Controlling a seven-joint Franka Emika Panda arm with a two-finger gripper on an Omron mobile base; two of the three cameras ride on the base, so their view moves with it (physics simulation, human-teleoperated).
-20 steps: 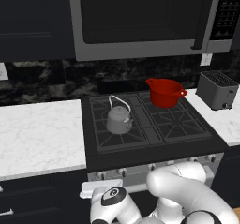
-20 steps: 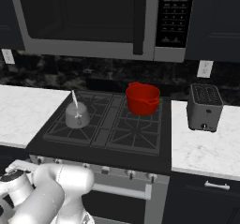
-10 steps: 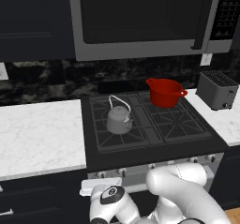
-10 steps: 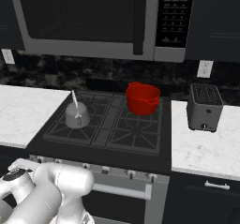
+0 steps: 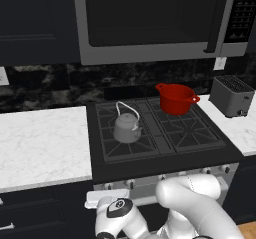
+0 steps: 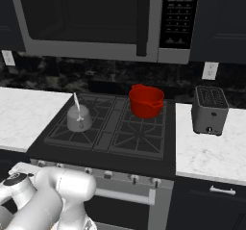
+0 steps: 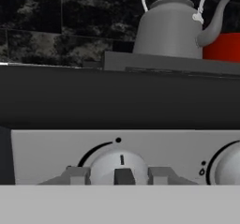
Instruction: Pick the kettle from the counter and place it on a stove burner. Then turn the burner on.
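Hand view: gripper (image 7: 120, 176) fingers straddle an unlabelled knob (image 7: 118, 168), grip unclear; kettle (image 7: 174, 27) shows no writing.

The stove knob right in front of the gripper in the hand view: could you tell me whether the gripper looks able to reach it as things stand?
Probably yes: the gripper faces the knob squarely, one finger to each side, nothing between them.

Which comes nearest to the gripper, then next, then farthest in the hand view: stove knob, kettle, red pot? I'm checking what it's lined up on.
1. Stove knob: on the front panel, straight ahead of the gripper, between its fingertips.
2. Kettle: up on the cooktop, beyond the front edge.
3. Red pot: behind the kettle, right side.
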